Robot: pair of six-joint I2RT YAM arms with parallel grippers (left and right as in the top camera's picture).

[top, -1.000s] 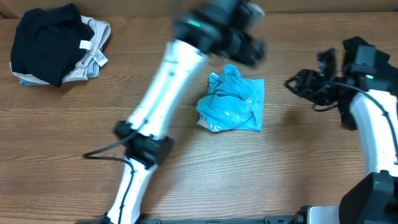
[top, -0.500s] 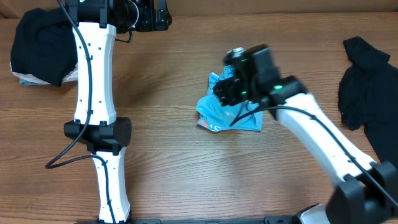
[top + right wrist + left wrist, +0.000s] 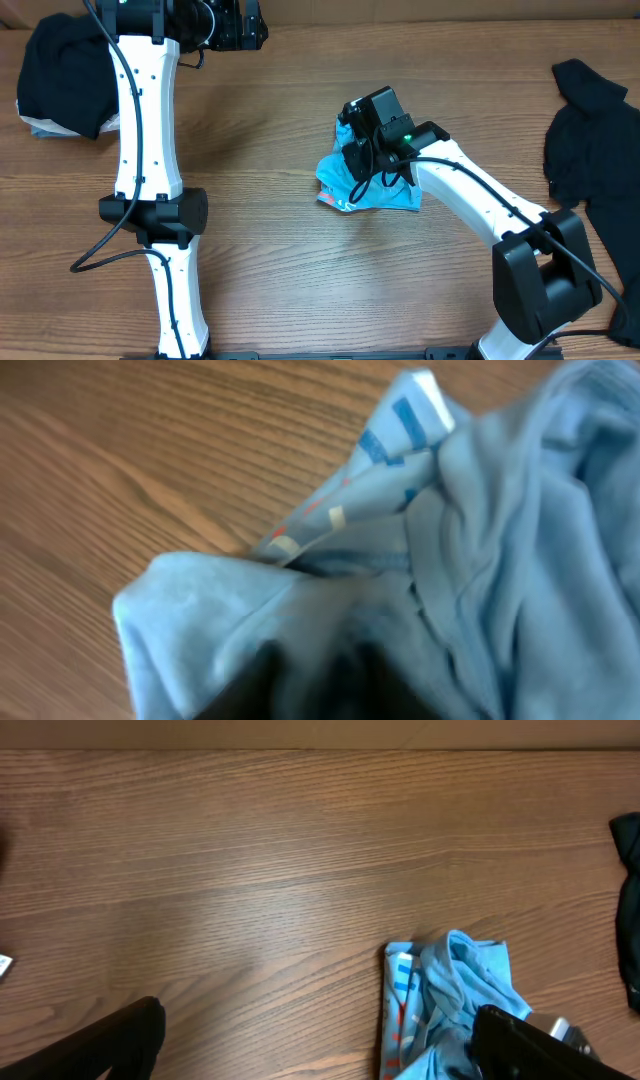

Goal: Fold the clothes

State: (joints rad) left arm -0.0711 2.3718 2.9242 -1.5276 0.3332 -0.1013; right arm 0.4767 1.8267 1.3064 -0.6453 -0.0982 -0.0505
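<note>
A crumpled light blue T-shirt point(image 3: 385, 185) with white and coral lettering lies at the table's middle. It also shows in the left wrist view point(image 3: 445, 990) and fills the right wrist view point(image 3: 480, 510). My right gripper point(image 3: 352, 160) is down on the shirt's left part. Its dark fingers point(image 3: 315, 680) are close together with blue cloth pinched between them. My left gripper point(image 3: 255, 25) is at the far edge, well away from the shirt, with its fingers point(image 3: 320, 1055) wide apart and empty.
A pile of black clothes point(image 3: 60, 70) with a pale garment point(image 3: 35, 125) beneath it sits at the back left. A black garment point(image 3: 590, 140) lies spread at the right edge and also shows in the left wrist view point(image 3: 630, 900). The table is brown wood.
My left arm swung from over the middle to the far left edge. My right arm came in from the right and settled lower onto the blue T-shirt.
</note>
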